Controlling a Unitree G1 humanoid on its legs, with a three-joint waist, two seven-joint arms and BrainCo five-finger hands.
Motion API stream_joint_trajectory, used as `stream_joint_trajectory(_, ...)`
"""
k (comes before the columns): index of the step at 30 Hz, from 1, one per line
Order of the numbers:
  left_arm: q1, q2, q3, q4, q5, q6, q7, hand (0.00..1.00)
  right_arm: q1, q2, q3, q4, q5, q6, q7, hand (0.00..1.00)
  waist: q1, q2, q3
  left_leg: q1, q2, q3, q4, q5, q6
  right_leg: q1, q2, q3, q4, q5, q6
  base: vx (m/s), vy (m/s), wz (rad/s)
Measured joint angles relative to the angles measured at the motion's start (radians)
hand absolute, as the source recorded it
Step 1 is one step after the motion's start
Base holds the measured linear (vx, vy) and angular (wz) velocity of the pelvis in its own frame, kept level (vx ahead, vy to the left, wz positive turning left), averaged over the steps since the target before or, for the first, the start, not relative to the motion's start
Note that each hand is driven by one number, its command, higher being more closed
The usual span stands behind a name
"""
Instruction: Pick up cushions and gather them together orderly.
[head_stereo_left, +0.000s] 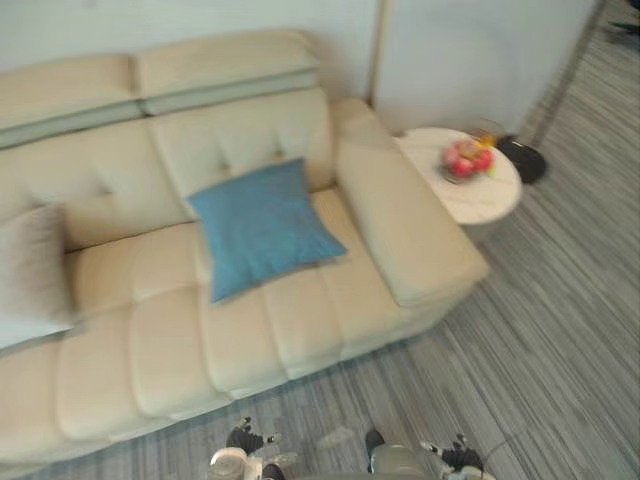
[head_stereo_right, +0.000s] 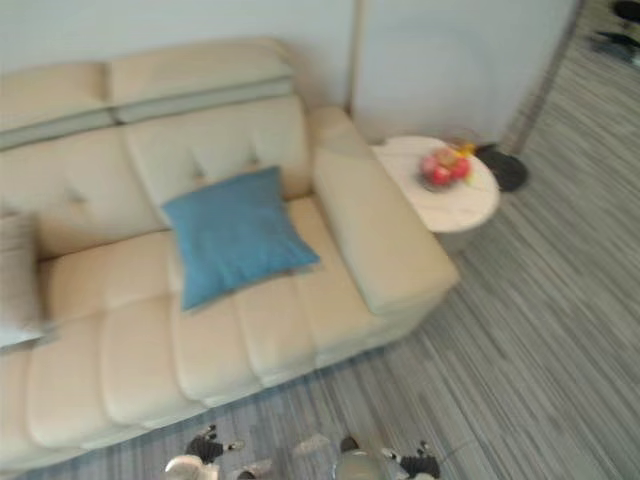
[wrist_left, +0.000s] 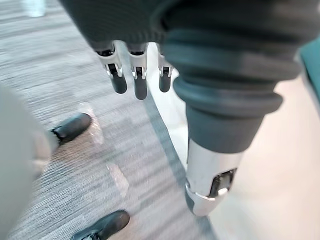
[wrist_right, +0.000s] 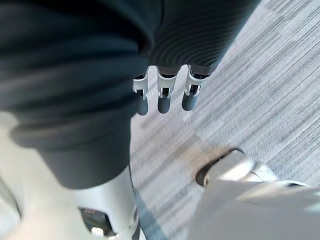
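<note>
- nothing gathered yet: the blue cushion (head_stereo_left: 262, 228) leans on the backrest of the cream sofa (head_stereo_left: 300, 335), and the grey cushion (head_stereo_left: 35, 265) sits well apart at the sofa's left end.
- left robot hand (wrist_left: 140, 82) and right robot hand (wrist_right: 165, 99) hang with fingers straight, holding nothing.
- still to do, i judge: every lift and placement.
- grey striped floor (head_stereo_left: 560, 330); a round worktop (head_stereo_left: 490, 203) with a fruit bowl (head_stereo_left: 466, 160) stands beside the armrest.
</note>
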Motion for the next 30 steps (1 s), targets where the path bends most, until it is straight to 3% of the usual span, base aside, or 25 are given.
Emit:
stream_joint_trajectory(1, -0.004, 0.012, 0.003, -0.015, 0.0, -0.001, 0.001, 0.0, 0.003, 0.001, 0.007, 0.002, -0.002, 0.0, -0.001, 0.0, -0.004, -0.009, -0.001, 0.003, 0.015, 0.029, 0.028, -0.003, -0.004, 0.001, -0.027, -0.094, 0.006, 0.02, -0.004, 0.02, -0.12, -0.8)
stream_joint_trajectory(3, -0.021, 0.021, 0.018, -0.031, 0.0, -0.003, 0.001, 0.0, 0.004, -0.012, 0.026, 0.011, -0.008, -0.001, -0.004, 0.0, -0.01, -0.003, 0.0, 0.011, 0.044, 0.08, 0.081, -0.009, -0.004, 0.003, -0.008, -0.131, 0.016, 0.035, -0.019, 0.02, -0.136, -0.64)
stream_joint_trajectory(5, -0.032, 0.003, 0.031, -0.038, -0.002, -0.007, 0.0, 0.0, -0.001, -0.052, 0.07, 0.024, -0.009, 0.0, -0.004, 0.0, -0.011, 0.015, 0.001, 0.012, 0.072, 0.159, 0.129, -0.013, 0.009, 0.003, 0.024, -0.127, -0.007, 0.059, -0.053, -0.04, -0.114, -0.68)
stream_joint_trajectory(7, -0.033, -0.005, 0.049, -0.037, -0.003, -0.008, 0.001, 0.0, -0.013, -0.069, 0.09, 0.039, -0.01, 0.003, -0.003, 0.0, -0.011, 0.028, 0.004, 0.012, 0.087, 0.197, 0.149, -0.012, 0.01, 0.014, 0.04, -0.125, -0.057, 0.066, -0.057, -0.05, -0.08, -0.53)
stream_joint_trajectory(10, 0.015, -0.013, 0.085, -0.027, -0.003, 0.0, 0.001, 0.0, -0.019, -0.073, 0.103, 0.054, -0.042, 0.013, -0.002, 0.0, -0.01, 0.019, 0.008, 0.046, 0.149, 0.249, 0.226, 0.007, 0.008, 0.108, 0.1, -0.093, -0.228, 0.133, -0.059, -0.05, -0.124, -0.46)
stream_joint_trajectory(11, 0.033, -0.012, 0.107, -0.024, -0.003, 0.007, 0.001, 0.0, -0.022, -0.07, 0.109, 0.054, -0.047, 0.012, -0.001, 0.0, -0.01, 0.018, 0.008, 0.054, 0.172, 0.266, 0.257, 0.007, 0.008, 0.113, 0.114, -0.09, -0.246, 0.129, -0.069, -0.06, -0.087, -0.71)
stream_joint_trajectory(12, 0.054, -0.018, 0.129, -0.014, -0.003, 0.015, 0.001, 0.0, -0.023, -0.067, 0.112, 0.054, -0.048, 0.012, 0.001, 0.0, -0.008, 0.017, 0.009, 0.064, 0.203, 0.271, 0.299, 0.007, 0.008, 0.121, 0.13, -0.089, -0.249, 0.128, -0.078, -0.04, -0.096, -0.72)
stream_joint_trajectory(14, 0.088, -0.016, 0.155, 0.002, -0.002, 0.028, 0.002, 0.0, -0.021, -0.065, 0.118, 0.055, -0.047, 0.009, 0.005, 0.0, -0.007, 0.008, 0.008, 0.051, 0.275, 0.177, 0.441, 0.012, 0.018, 0.139, 0.176, -0.014, -0.217, 0.136, -0.108, 0.08, -0.107, -0.96)
stream_joint_trajectory(15, 0.101, -0.025, 0.154, 0.013, -0.005, 0.031, 0.002, 0.0, -0.028, -0.072, 0.118, 0.055, -0.044, 0.006, 0.006, 0.0, -0.002, 0.004, 0.013, 0.017, 0.258, -0.013, 0.503, -0.041, 0.054, 0.14, 0.188, 0.059, -0.195, 0.129, -0.121, 0.1, -0.026, -1.56)
stream_joint_trajectory(16, 0.093, -0.04, 0.15, 0.011, -0.015, 0.03, 0.003, 0.0, -0.041, -0.084, 0.117, 0.058, -0.044, 0.0, 0.007, 0.0, 0.003, 0.005, 0.026, 0.005, 0.179, -0.178, 0.499, -0.149, 0.053, 0.143, 0.196, 0.129, -0.186, 0.127, -0.126, 0.07, 0.013, -1.87)
stream_joint_trajectory(18, 0.081, -0.046, 0.108, 0.01, -0.017, 0.024, 0.003, 0.0, -0.046, -0.09, 0.099, 0.068, -0.044, 0.0, 0.009, 0.0, 0.012, 0.011, 0.037, -0.006, 0.061, -0.338, 0.498, -0.251, 0.053, 0.161, 0.22, 0.249, -0.179, 0.124, -0.124, 0.02, 0.047, -1.97)
stream_joint_trajectory(21, 0.067, -0.082, 0.098, -0.007, -0.021, 0.006, -0.005, 0.0, -0.003, -0.105, 0.06, 0.07, -0.036, 0.007, 0.008, 0.0, 0.005, 0.036, 0.036, -0.064, -0.05, -0.457, 0.485, -0.295, 0.056, 0.172, 0.27, 0.401, -0.16, 0.121, -0.116, -0.03, 0.133, -1.79)
stream_joint_trajectory(23, 0.069, -0.103, 0.103, -0.011, -0.021, -0.002, -0.006, 0.0, 0.022, -0.107, 0.054, 0.069, -0.036, 0.012, 0.008, 0.0, 0.011, 0.056, 0.029, -0.086, -0.083, -0.541, 0.404, -0.296, 0.056, 0.171, 0.305, 0.464, -0.158, 0.123, -0.113, -0.13, 0.194, -1.81)
stream_joint_trajectory(25, 0.071, -0.118, 0.126, -0.009, -0.021, -0.001, -0.008, 0.0, 0.061, -0.085, 0.05, 0.055, -0.036, 0.017, 0.008, 0.0, 0.022, 0.083, 0.01, -0.086, -0.072, -0.515, 0.37, -0.31, 0.087, 0.155, 0.343, 0.508, -0.12, 0.136, -0.091, -0.06, 0.156, -1.57)
stream_joint_trajectory(27, 0.061, -0.123, 0.126, -0.022, -0.023, -0.002, -0.015, 0.0, 0.074, -0.071, 0.042, 0.048, -0.036, 0.032, 0.009, 0.0, 0.03, 0.059, 0.008, -0.075, -0.071, -0.414, 0.348, -0.308, 0.091, 0.081, 0.352, 0.514, -0.012, 0.099, -0.091, 0.06, 0.107, -1.03)
stream_joint_trajectory(29, 0.064, -0.137, 0.126, -0.024, -0.023, 0.001, -0.02, 0.0, 0.071, -0.069, 0.054, 0.03, -0.036, 0.032, 0.009, 0.0, 0.045, 0.058, 0.005, -0.055, -0.07, -0.33, 0.331, -0.299, 0.091, 0.032, 0.357, 0.507, 0.069, 0.064, -0.087, 0.1, 0.076, -1.08)
stream_joint_trajectory(30, 0.065, -0.141, 0.125, -0.027, -0.023, 0.002, -0.022, 0.0, 0.07, -0.072, 0.063, 0.011, -0.036, 0.032, 0.009, 0.0, 0.045, 0.059, 0.005, -0.033, -0.065, -0.28, 0.323, -0.3, 0.09, 0.012, 0.349, 0.453, 0.106, 0.03, -0.091, 0.15, 0.069, -1.17)
